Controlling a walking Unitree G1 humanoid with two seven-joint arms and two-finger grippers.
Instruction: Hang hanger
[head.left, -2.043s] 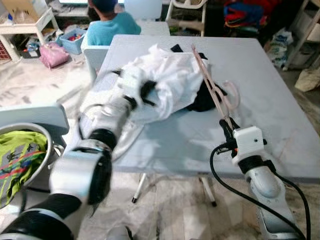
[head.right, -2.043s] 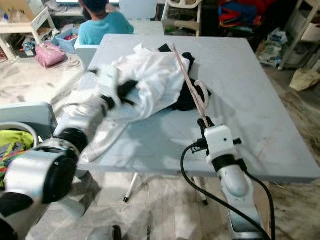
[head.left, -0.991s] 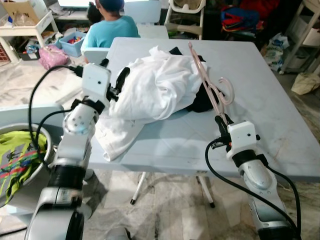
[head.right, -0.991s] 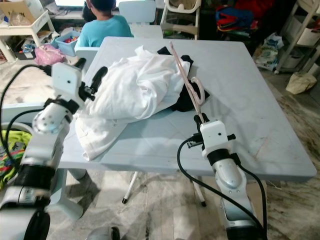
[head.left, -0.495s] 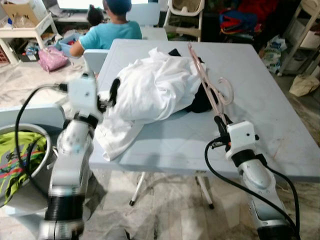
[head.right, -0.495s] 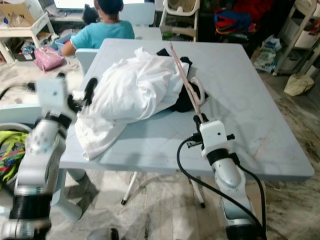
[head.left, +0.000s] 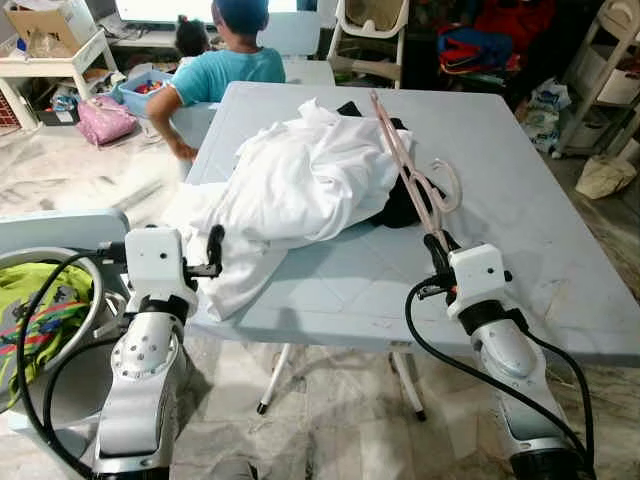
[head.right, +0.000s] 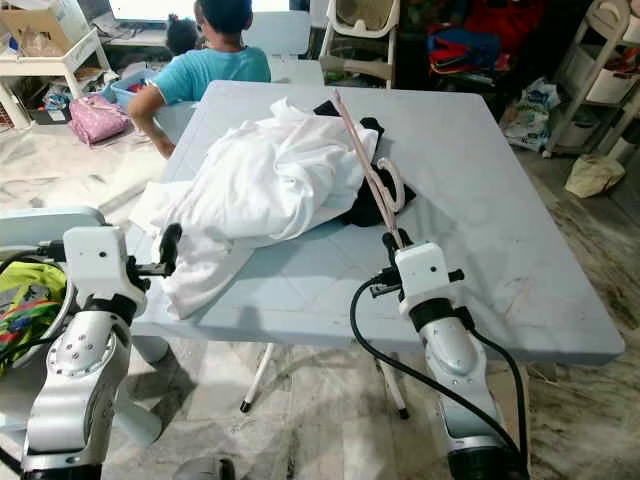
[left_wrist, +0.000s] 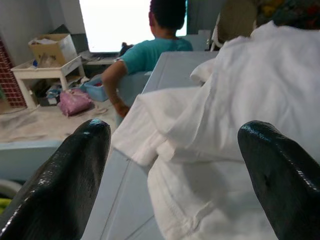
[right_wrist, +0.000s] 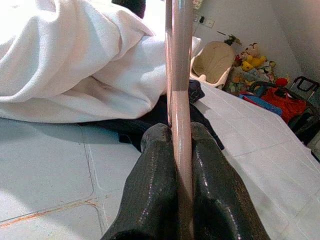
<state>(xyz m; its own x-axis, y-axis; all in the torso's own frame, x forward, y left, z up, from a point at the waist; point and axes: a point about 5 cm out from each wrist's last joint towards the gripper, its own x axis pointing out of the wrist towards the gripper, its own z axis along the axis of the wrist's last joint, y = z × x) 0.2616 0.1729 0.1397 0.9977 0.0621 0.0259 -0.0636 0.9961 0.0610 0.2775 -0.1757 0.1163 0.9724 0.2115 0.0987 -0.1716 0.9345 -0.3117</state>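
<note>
Two end effectors raised at near surface (head.left: 560, 250) edge: right end effector (head.left: 437, 246) clenched on pink hanger (head.left: 410, 170) tilting over white garment (head.left: 300, 180); left end effector (head.left: 214, 247) released, near garment's hanging edge.

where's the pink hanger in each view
Left eye view: pink hanger right of centre, slanting up from the right claw over the clothes.
Right eye view: centre, same slant.
Right wrist view: upright bar, pinched between the fingers.
Left wrist view: not seen; white cloth there.
Shared landmark: the white garment beside it.
</note>
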